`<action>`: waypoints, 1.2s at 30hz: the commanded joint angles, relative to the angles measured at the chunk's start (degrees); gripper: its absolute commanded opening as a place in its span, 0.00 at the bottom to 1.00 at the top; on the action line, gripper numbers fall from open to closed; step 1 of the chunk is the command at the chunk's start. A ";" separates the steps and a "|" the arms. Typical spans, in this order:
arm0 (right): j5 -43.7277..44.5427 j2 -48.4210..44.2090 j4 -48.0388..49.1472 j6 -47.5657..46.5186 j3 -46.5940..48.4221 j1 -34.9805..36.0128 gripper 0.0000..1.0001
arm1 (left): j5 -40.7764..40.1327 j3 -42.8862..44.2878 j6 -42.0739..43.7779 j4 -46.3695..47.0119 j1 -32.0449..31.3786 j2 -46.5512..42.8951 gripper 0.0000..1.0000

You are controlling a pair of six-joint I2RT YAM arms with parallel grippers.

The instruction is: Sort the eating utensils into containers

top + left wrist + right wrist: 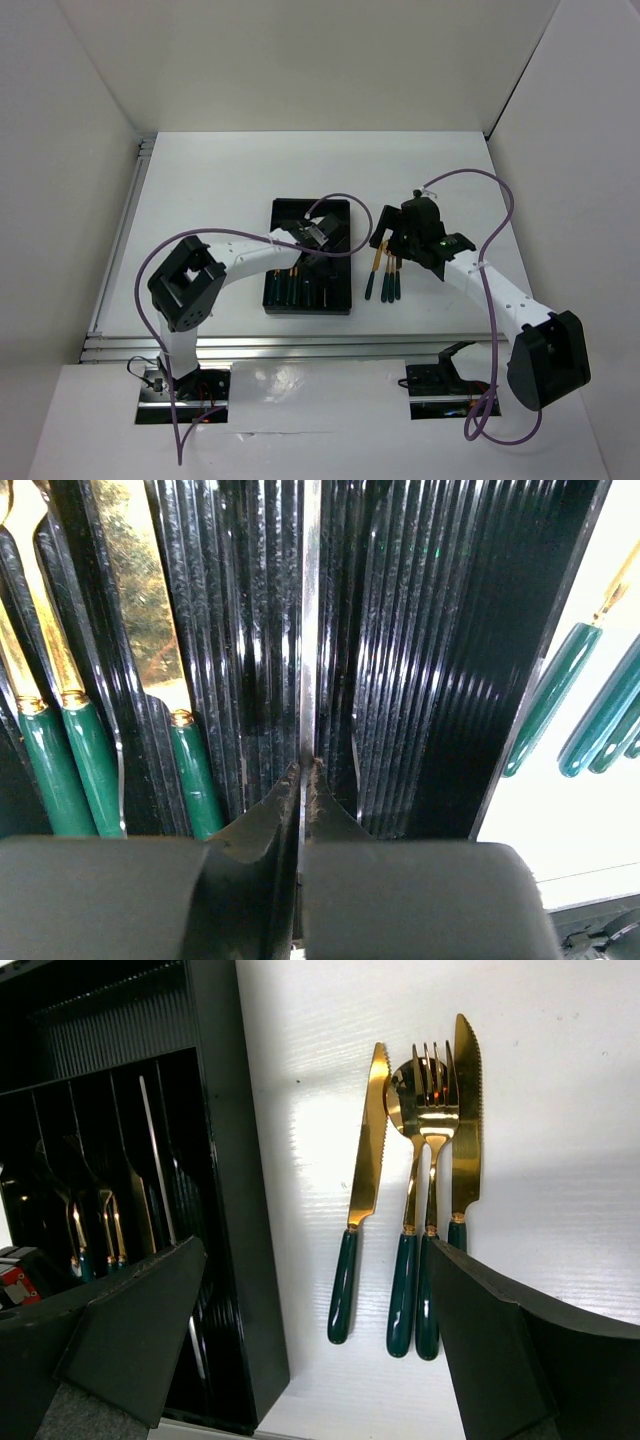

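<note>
- The left gripper (303,770) was pinched almost shut around the middle of a thin pale chopstick (310,630).
- The chopstick ran both ways from the gripper, over the ribbed floor of the black tray (420,630), on the side facing the desk's right edge. I could not tell which compartment it was in.
- Further left in the tray lay a knife (140,600) with a gold blade and a glossy dark green handle.
- The right gripper (318,1243) hung wide open and held nothing.
- Below it on the white desk (560,1080), just beside the tray's right wall and nearer the near edge than the far one, lay two knives (368,1150), a spoon (398,1090) and a fork (433,1110).
- Risk: held only around its middle, the slim, smooth chopstick would likely swing or slip and come to rest across a divider.
- Risk: the fork lay on the spoon with one knife touching, so closing on one would probably drag its neighbours.
</note>
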 commanded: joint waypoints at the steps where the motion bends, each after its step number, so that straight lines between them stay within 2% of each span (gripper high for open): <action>1: 0.12 -1.03 -0.55 -0.33 -0.82 -0.33 1.00 | -1.30 1.93 0.68 -0.58 -0.92 -0.55 0.00; 19: -1.47 0.02 0.51 -0.33 -0.82 -0.33 1.00 | 0.45 -1.32 0.85 -1.28 -0.93 -4.25 0.00; 36: -2.53 -1.03 0.51 0.20 -0.82 -0.33 1.00 | 3.35 3.95 5.25 -4.36 -0.93 -3.72 0.00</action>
